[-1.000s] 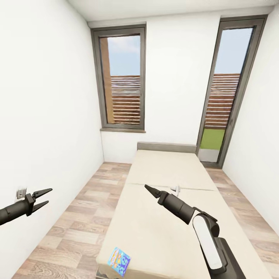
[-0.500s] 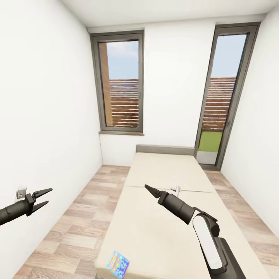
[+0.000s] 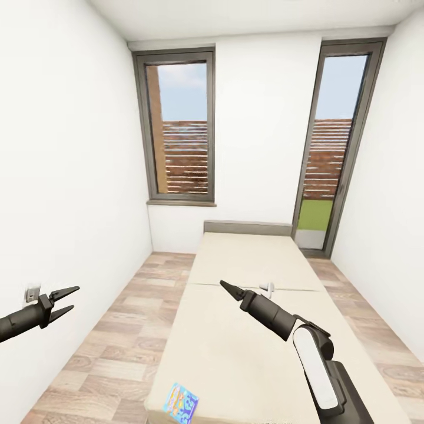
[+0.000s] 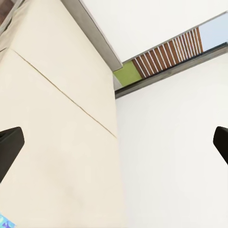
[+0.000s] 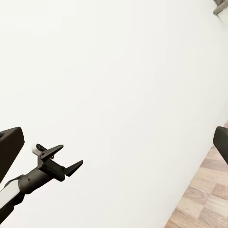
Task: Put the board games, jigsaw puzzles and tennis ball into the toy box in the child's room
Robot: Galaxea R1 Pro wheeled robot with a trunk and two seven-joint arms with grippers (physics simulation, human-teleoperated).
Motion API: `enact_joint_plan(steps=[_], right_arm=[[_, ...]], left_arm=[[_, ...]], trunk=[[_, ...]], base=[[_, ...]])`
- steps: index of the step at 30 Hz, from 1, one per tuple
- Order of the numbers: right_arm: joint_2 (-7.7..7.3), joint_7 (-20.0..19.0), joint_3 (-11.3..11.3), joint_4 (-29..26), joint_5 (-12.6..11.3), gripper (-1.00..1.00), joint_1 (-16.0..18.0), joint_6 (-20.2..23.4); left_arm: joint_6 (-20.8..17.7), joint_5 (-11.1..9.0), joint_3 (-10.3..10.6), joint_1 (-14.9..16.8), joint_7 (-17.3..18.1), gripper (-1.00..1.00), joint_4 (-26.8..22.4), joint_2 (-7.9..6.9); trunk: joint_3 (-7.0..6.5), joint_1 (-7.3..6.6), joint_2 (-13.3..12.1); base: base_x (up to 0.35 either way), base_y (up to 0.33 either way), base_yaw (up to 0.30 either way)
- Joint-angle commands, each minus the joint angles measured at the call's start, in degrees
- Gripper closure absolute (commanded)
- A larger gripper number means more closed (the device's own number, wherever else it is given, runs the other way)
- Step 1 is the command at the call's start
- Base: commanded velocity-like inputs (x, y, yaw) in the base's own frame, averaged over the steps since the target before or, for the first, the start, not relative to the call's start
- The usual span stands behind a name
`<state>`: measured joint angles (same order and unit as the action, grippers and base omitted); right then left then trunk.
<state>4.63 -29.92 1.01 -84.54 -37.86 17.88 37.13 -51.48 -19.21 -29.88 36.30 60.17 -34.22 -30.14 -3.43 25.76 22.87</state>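
The bed (image 3: 259, 330) runs down the middle of the child's room (image 3: 265, 135), its grey headboard against the far wall between two tall dark-framed windows. One board game (image 3: 181, 403) — the small blue-teal box — lies flat on the mattress at the near left corner, close to the edge. The left hand (image 3: 66, 300) hangs over the plank floor (image 3: 112, 347) by the left wall, fingers apart and empty. The right hand (image 3: 227, 287) hovers above the mid-mattress; its fingers are apart.
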Motion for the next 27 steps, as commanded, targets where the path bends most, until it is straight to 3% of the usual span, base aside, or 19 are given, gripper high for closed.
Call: enact_joint_plan(steps=[1,15,27], right_arm=[[0.03,0.0,-0.1,0.0,-0.3,-1.0,0.0,0.4],[0.04,0.1,0.0,0.1,-0.3,-1.0,0.0,0.4],[0.03,0.1,-0.1,0.0,-0.3,-1.0,0.0,0.3]], left_arm=[[-0.3,0.0,-0.1,0.0,0.1,-1.0,0.0,-0.01],[-0.2,0.0,-0.1,0.0,0.0,-1.0,0.0,-0.01],[-0.4,0.0,-0.1,0.0,0.1,-1.0,0.0,-0.01]], trunk=[[0.02,0.02,0.0],[0.02,0.02,0.0],[0.02,0.02,0.0]], base=[[-0.005,0.051,-0.195],[-0.045,0.149,-0.243],[-0.118,0.117,-0.041]])
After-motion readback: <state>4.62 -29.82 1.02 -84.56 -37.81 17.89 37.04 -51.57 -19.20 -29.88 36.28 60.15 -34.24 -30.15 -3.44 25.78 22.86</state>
